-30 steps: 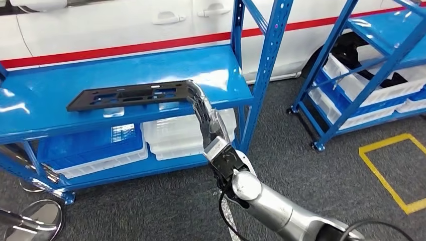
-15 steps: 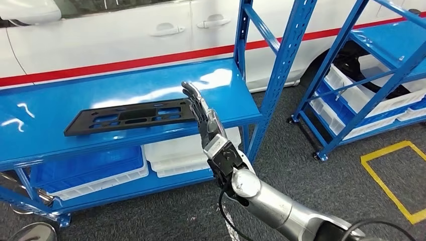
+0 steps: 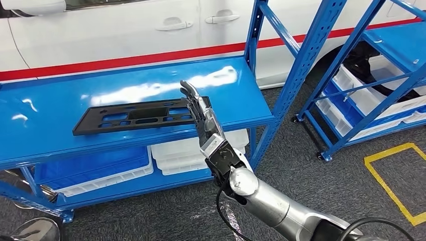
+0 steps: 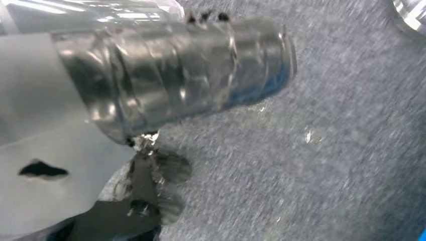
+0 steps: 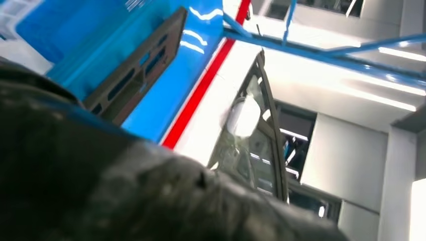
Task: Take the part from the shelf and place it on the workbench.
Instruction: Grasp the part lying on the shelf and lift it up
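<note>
Matt black plastic part [image 3: 135,116] – glossy blue metal shelf [image 3: 241,95].

The right hand [image 3: 201,116] doesn't grip the black part [image 3: 131,117]: its fingers are open in front of the part's right end. The right wrist view is blurred, and the left wrist view smears the grey floor [image 4: 341,150].

Glossy blue shelf [image 3: 60,108] carrying a matt black part [image 3: 135,116]; white bins [image 3: 176,153] and a blue bin [image 3: 90,163] below. Behind, a white car [image 3: 100,35] with a red stripe. Speckled grey carpet floor [image 3: 311,181] marked with a yellow outline [image 3: 389,178]; silver arm, dark fingers [image 3: 193,103].
</note>
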`<state>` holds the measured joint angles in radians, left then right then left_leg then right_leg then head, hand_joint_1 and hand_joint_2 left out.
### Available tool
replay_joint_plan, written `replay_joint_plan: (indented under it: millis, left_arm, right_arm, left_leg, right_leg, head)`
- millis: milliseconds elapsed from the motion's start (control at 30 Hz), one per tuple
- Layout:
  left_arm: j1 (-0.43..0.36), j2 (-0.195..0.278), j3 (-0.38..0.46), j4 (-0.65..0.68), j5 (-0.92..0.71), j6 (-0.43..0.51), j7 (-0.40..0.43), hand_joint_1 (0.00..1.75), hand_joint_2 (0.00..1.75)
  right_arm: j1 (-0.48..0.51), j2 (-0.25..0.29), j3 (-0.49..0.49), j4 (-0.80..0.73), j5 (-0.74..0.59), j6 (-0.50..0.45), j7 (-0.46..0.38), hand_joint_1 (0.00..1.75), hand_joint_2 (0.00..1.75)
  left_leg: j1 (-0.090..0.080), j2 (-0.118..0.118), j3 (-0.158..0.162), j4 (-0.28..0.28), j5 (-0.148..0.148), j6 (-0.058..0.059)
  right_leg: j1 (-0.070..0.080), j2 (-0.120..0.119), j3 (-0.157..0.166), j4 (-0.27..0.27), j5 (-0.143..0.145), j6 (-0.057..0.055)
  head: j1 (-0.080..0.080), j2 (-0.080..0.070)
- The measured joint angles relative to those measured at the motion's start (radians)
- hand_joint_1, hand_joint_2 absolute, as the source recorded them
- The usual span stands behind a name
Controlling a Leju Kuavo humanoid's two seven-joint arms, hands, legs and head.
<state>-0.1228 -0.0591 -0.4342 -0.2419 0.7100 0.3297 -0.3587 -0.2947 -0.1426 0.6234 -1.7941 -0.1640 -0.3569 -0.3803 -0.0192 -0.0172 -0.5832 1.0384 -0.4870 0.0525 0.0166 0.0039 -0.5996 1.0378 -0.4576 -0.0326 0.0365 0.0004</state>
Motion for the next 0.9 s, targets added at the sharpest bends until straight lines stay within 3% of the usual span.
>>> replay_joint_plan:
  millis: [100,200,233,267,300,367,433,567,633,700,733,767,800,867,900]
  left_arm:
    - [-0.001,0.002,0.000,0.000,0.002,-0.002,-0.002,0.00,0.00]
    - [0.001,0.002,-0.001,0.000,0.008,-0.009,-0.003,0.00,0.00]
    - [0.002,0.002,-0.001,0.000,0.011,-0.011,-0.003,0.00,0.00]
    - [0.004,0.002,-0.001,0.000,0.013,-0.012,-0.004,0.00,0.00]
    - [0.005,0.002,-0.001,0.000,0.014,-0.012,-0.004,0.00,0.00]
    - [0.005,0.002,-0.001,0.000,0.015,-0.012,-0.004,0.00,0.00]
    - [0.004,0.002,-0.001,0.000,0.015,-0.013,-0.004,0.00,0.00]
    - [0.006,0.002,-0.002,0.000,0.016,-0.013,-0.006,0.00,0.00]
    - [0.005,0.002,-0.002,0.000,0.016,-0.013,-0.007,0.00,0.00]
    - [0.004,0.001,-0.002,0.000,0.017,-0.013,-0.007,0.00,0.00]
    - [0.004,0.001,-0.002,0.000,0.017,-0.013,-0.007,0.00,0.00]
    - [0.004,0.001,-0.002,0.000,0.017,-0.013,-0.007,0.00,0.00]
    - [0.005,0.001,-0.002,0.000,0.017,-0.013,-0.007,0.00,0.00]
    - [0.005,0.001,-0.002,0.000,0.017,-0.013,-0.007,0.00,0.00]
    - [0.005,0.001,-0.002,0.000,0.017,-0.013,-0.007,0.00,0.00]
  right_arm:
    - [-0.002,0.001,0.000,0.002,0.000,0.002,0.000,0.00,0.00]
    - [-0.005,0.001,0.000,0.008,-0.001,0.007,0.000,0.00,0.00]
    - [-0.005,0.001,0.001,0.011,-0.003,0.008,0.000,0.00,0.00]
    - [-0.005,0.001,0.001,0.014,-0.005,0.009,0.000,0.00,0.00]
    - [-0.005,0.001,0.001,0.017,-0.007,0.009,0.000,0.00,0.00]
    - [-0.005,0.001,0.002,0.022,-0.009,0.009,0.000,0.00,0.00]
    - [-0.006,0.001,0.002,0.024,-0.010,0.009,0.000,0.00,0.00]
    - [-0.008,0.001,0.003,0.027,-0.010,0.009,0.000,0.00,0.00]
    - [-0.010,0.002,0.003,0.027,-0.010,0.009,0.000,0.00,0.00]
    - [-0.011,0.002,0.003,0.029,-0.010,0.009,0.000,0.00,0.00]
    - [-0.010,0.002,0.004,0.031,-0.010,0.009,0.000,0.00,0.00]
    - [-0.010,0.002,0.004,0.032,-0.010,0.009,0.000,0.00,0.00]
    - [-0.010,0.002,0.004,0.033,-0.010,0.009,0.000,0.00,0.00]
    - [-0.011,0.002,0.004,0.034,-0.010,0.009,0.000,0.00,0.00]
    - [-0.011,0.002,0.004,0.035,-0.010,0.009,0.000,0.00,0.00]
  left_leg:
    - [-0.001,0.002,-0.014,0.038,-0.029,-0.018]
    - [0.017,0.005,-0.103,0.204,-0.096,-0.041]
    - [0.024,0.006,-0.125,0.237,-0.097,-0.049]
    - [0.030,0.008,-0.130,0.235,-0.079,-0.057]
    - [0.036,0.010,-0.115,0.193,-0.044,-0.064]
    - [0.041,0.011,-0.058,0.066,0.019,-0.075]
    - [0.039,0.010,-0.027,-0.001,0.033,-0.071]
    - [0.037,0.008,-0.020,-0.010,0.029,-0.038]
    - [0.038,0.009,-0.013,-0.018,0.030,-0.024]
    - [0.035,0.009,-0.012,-0.018,0.027,-0.016]
    - [0.033,0.009,-0.011,-0.017,0.025,-0.014]
    - [0.032,0.008,-0.010,-0.016,0.023,-0.013]
    - [0.031,0.006,-0.007,-0.015,0.020,-0.013]
    - [0.030,0.003,0.002,-0.014,0.013,-0.016]
    - [0.028,0.001,0.004,-0.012,0.009,-0.020]
  right_leg:
    - [-0.017,-0.006,0.025,-0.037,0.009,0.004]
    - [-0.026,-0.010,0.035,-0.045,0.008,0.005]
    - [-0.029,-0.010,0.036,-0.044,0.006,0.007]
    - [-0.034,-0.009,0.036,-0.041,0.003,0.011]
    - [-0.039,-0.008,0.038,-0.037,-0.001,0.017]
    - [-0.045,-0.007,0.040,-0.025,-0.014,0.031]
    - [-0.044,-0.006,0.038,-0.016,-0.022,0.044]
    - [-0.045,-0.006,0.034,-0.005,-0.035,0.060]
    - [-0.046,-0.006,-0.007,0.079,-0.079,0.064]
    - [-0.045,-0.006,-0.079,0.212,-0.128,0.065]
    - [-0.044,-0.006,-0.106,0.257,-0.134,0.064]
    - [-0.043,-0.006,-0.118,0.266,-0.122,0.063]
    - [-0.042,-0.006,-0.110,0.236,-0.091,0.059]
    - [-0.039,-0.005,-0.055,0.105,-0.017,0.050]
    - [-0.037,-0.005,-0.028,0.046,0.002,0.046]
  head:
    - [0.000,0.000]
    - [-0.001,0.000]
    - [-0.001,0.000]
    - [-0.001,0.000]
    - [-0.001,0.000]
    - [-0.003,0.000]
    - [-0.004,0.000]
    - [-0.002,0.000]
    - [-0.001,0.000]
    - [0.000,0.000]
    - [0.000,0.000]
    - [0.000,0.000]
    - [0.000,0.000]
    - [0.000,0.000]
    - [0.000,0.000]
